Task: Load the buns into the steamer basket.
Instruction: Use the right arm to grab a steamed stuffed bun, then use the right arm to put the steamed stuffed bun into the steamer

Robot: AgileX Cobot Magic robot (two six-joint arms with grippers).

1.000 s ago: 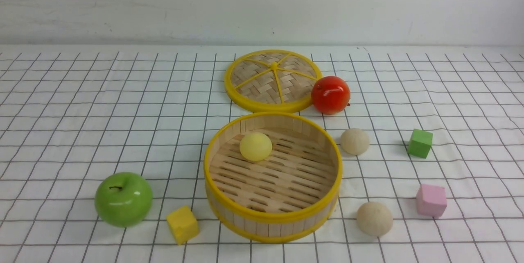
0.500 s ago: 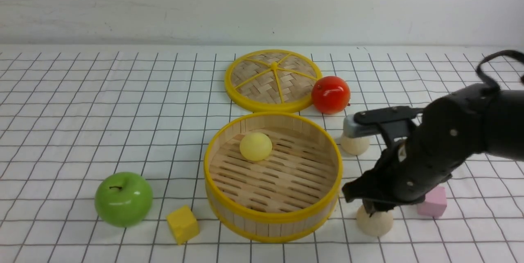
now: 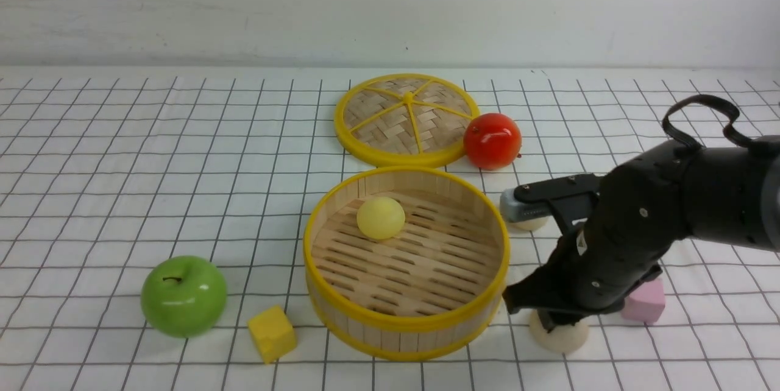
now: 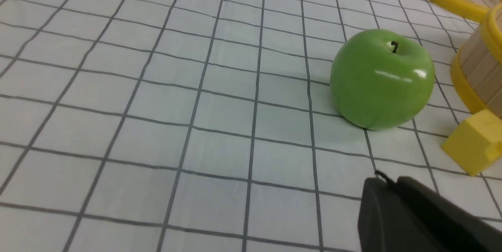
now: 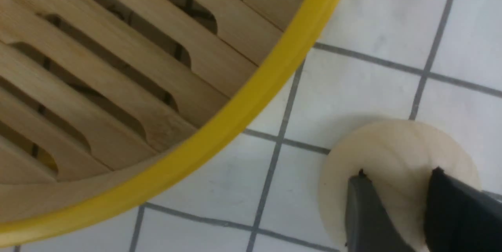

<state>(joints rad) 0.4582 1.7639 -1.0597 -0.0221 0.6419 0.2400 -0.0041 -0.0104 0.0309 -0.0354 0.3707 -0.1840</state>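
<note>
The right end effector (image 5: 399,171), its fingertips parted, met the near bun (image 3: 571,340) beside the basket (image 3: 407,323), one yellow bun (image 3: 381,218) lying inside and the far bun (image 3: 530,224) also remaining outside.

A green apple (image 3: 184,296) sits near a yellow block (image 3: 272,334). A red apple (image 3: 492,141) touches the round lid (image 3: 407,116).

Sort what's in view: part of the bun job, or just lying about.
Bun job:
- yellow bun, in the basket
- near beige bun, at the right gripper
- far beige bun
- basket

Lying about:
- lid
- red apple
- green apple
- yellow cube
- pink cube
</note>
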